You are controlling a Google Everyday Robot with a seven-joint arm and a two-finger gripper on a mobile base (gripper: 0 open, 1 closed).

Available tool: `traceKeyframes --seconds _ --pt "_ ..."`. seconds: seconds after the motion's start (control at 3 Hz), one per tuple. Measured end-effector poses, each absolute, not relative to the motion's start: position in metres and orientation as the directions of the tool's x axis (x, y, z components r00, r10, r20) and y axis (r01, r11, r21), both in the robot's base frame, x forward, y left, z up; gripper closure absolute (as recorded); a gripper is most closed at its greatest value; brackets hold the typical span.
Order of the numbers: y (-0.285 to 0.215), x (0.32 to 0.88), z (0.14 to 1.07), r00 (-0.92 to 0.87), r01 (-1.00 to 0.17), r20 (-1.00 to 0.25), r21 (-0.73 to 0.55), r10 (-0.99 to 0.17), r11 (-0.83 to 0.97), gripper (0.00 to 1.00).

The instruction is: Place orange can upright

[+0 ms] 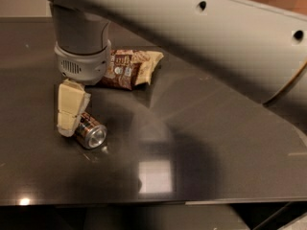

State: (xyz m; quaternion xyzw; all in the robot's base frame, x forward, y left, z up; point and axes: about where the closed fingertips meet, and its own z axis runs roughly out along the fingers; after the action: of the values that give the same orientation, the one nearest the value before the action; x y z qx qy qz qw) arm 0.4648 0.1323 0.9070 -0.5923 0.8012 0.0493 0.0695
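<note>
Reaching step, by judgement: cream gripper (68, 123) low over the dark bench (216, 166), small brownish-orange aluminium can (91, 132) lying on its side just beside and partly behind it. Open or closed: cannot tell. Next, probably: clasp the can body, then tip upright.

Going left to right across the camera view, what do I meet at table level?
claw, down low at the left end of the can → orange can, lying on its side with its silver end facing the camera → snack bag, farther back on the table.
</note>
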Motion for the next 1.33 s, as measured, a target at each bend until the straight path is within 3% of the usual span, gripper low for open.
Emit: traceKeyframes --seconds 1.0,1.33 --pt "0.189 0.447 0.863 -0.389 -0.921 -0.098 0.056 -0.916 0.386 0.00" --pt "0.190 0.451 0.854 -0.428 -0.904 -0.099 0.044 -0.898 0.426 0.16"
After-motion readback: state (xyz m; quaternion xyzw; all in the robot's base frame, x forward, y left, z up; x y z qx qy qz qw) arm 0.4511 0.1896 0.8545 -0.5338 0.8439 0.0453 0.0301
